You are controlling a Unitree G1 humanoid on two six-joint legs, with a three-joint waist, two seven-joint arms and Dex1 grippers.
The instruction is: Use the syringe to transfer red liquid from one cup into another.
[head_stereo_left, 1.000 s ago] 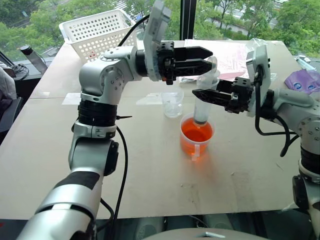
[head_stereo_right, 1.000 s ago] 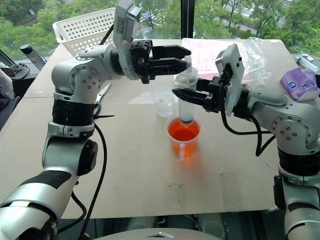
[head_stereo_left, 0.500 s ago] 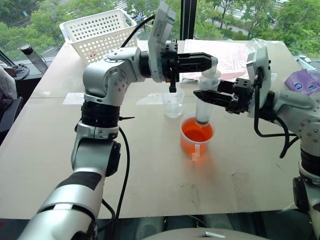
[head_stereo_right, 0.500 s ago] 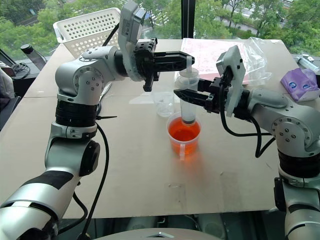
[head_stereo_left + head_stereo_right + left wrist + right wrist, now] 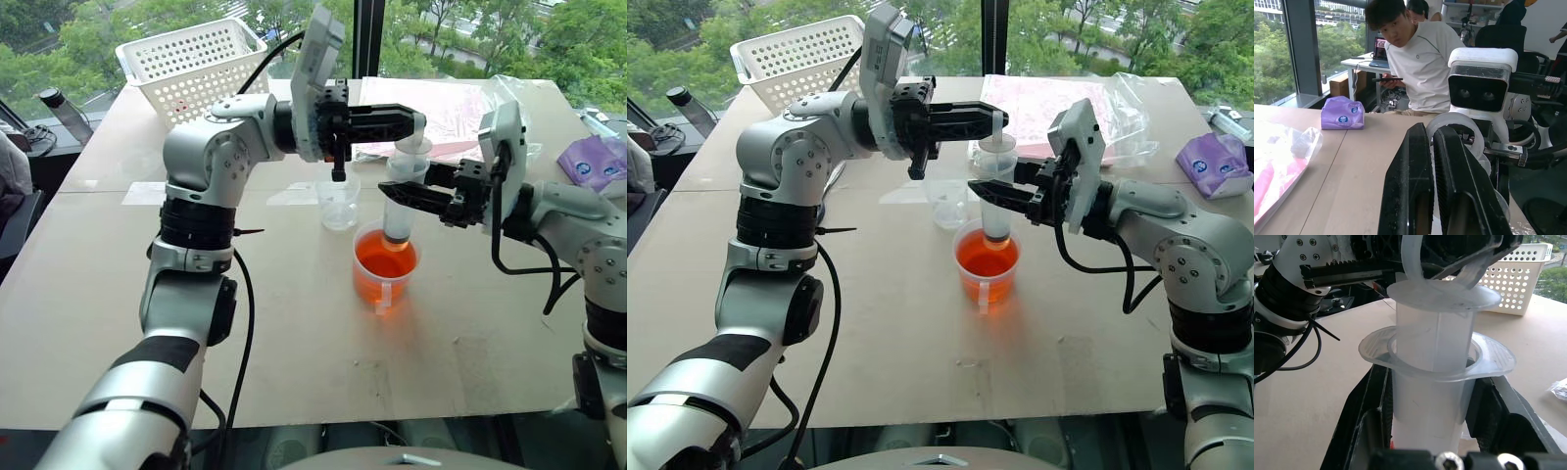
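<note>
Standing upright in the wider clear plastic handled cup (image 5: 385,268), the large clear plastic syringe (image 5: 402,201) has its short tip dipped into the translucent orange-red liquid (image 5: 384,262) there. The right tool (image 5: 405,194) reaches in from the right, its two black fingers clamped on the thick smooth barrel just under the flared finger flange. The left tool (image 5: 411,124) reaches across from the left, its fingers pressed together on the thin ring at the top of the white plunger (image 5: 1435,340), which stands partly raised out of the barrel. The small plain clear plastic cup (image 5: 338,204) stands just to the far left of the handled cup, apart from it, under the left arm. All this sits mid-way across the flat, matt, pale brown surface (image 5: 294,352), whose near half lies bare as far as its near edge. At the far left stands a white perforated plastic basket (image 5: 191,61); crinkled clear plastic wrap (image 5: 1117,98) and a soft purple pouch (image 5: 1213,164) lie far right.
</note>
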